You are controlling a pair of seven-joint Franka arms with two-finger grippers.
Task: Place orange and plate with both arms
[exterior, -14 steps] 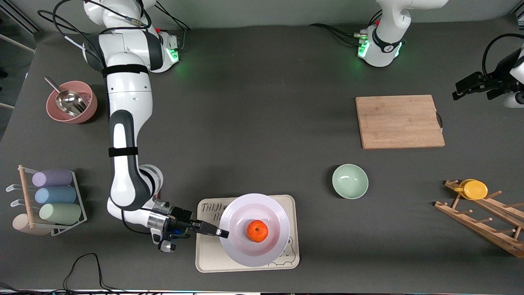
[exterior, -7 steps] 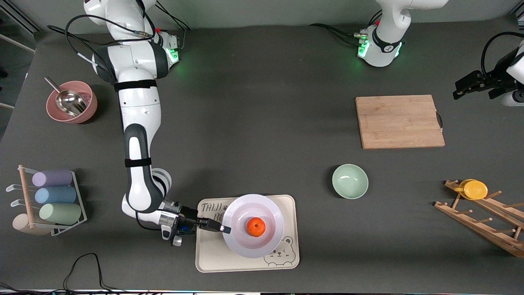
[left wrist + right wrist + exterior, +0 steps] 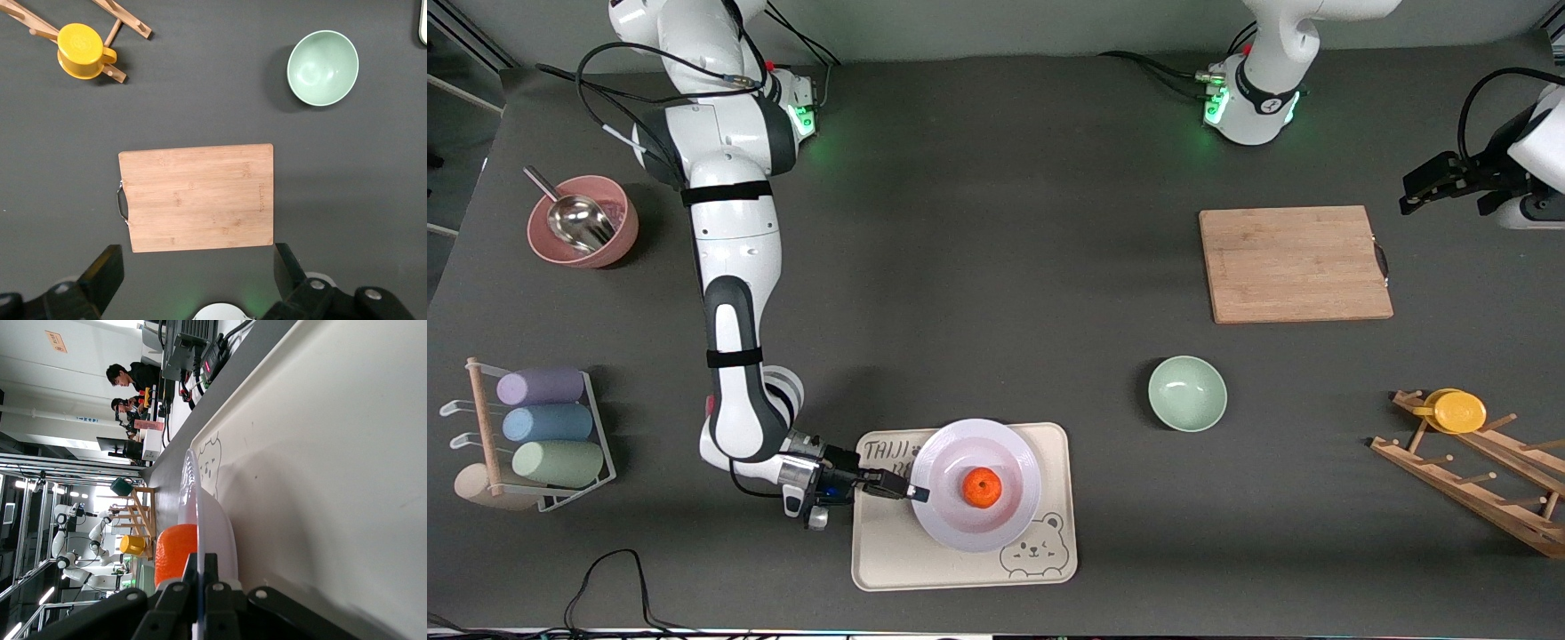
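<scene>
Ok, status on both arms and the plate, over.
Right tool shut on plate rim, over the tray. Orange sits in plate. Left tool open, waiting above the board. Nothing in the way.

The plate (image 3: 978,485) (orange (image 3: 983,487) aboard) seems lower over the tray (image 3: 871,569), whose bear is uncovered

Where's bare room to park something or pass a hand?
Free: the cutting board top, and the wide mat stretch from it across to the right arm. Crowded: the bear tray, filled by the plate with the orange and the right gripper pinching its rim.
</scene>
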